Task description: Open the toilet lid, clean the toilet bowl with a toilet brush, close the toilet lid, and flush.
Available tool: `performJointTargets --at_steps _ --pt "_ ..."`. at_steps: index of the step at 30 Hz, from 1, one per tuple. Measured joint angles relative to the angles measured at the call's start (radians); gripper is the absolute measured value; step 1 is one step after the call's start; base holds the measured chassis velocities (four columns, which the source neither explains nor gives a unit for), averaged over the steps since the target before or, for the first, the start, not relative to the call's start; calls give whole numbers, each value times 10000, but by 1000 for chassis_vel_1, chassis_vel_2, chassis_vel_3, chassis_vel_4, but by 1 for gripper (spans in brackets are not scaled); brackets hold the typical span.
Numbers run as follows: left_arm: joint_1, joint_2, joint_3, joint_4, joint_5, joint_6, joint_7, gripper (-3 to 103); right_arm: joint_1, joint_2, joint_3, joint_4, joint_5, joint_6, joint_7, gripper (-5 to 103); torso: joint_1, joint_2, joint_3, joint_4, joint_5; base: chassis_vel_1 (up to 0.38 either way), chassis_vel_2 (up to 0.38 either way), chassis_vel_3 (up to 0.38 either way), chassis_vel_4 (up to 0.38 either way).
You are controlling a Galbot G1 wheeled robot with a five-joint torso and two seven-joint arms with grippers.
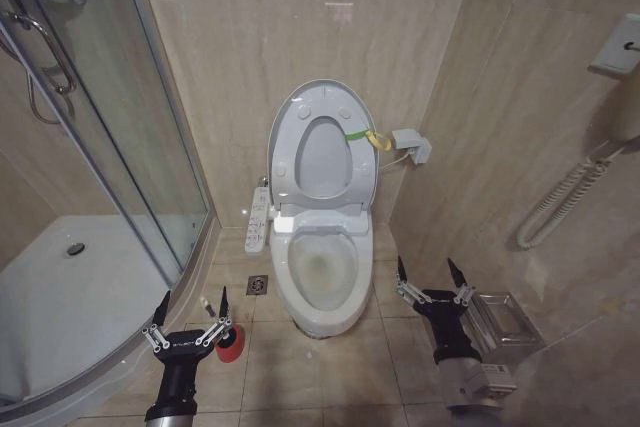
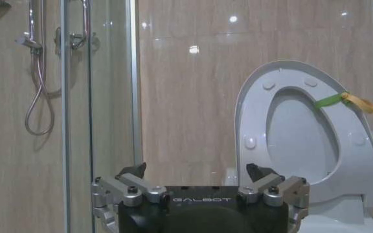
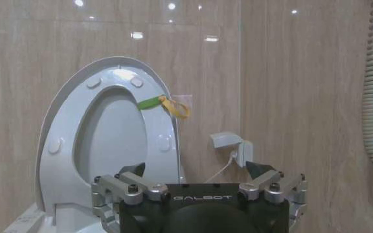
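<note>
The toilet lid [image 1: 321,143] stands raised against the far wall above the toilet bowl [image 1: 322,269]; left gripper [image 1: 190,317] and right gripper [image 1: 432,279] hover near, both wide open, empty

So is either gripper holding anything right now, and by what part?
Nothing is held. The left gripper and right gripper both hover open and empty on either side of the toilet bowl.

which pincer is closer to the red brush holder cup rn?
Left. The left pincer hangs open right beside the red holder cup on the floor; the right pincer, also open, is across the toilet bowl.
</note>
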Motion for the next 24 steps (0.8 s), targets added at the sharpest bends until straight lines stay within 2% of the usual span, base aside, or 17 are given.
performJointTargets --at_steps 24 --pt "0 0 0 0 0 0 0 100 0 0 0 0 1 0 0 100 0 0 0 0 0 0 0 0 0"
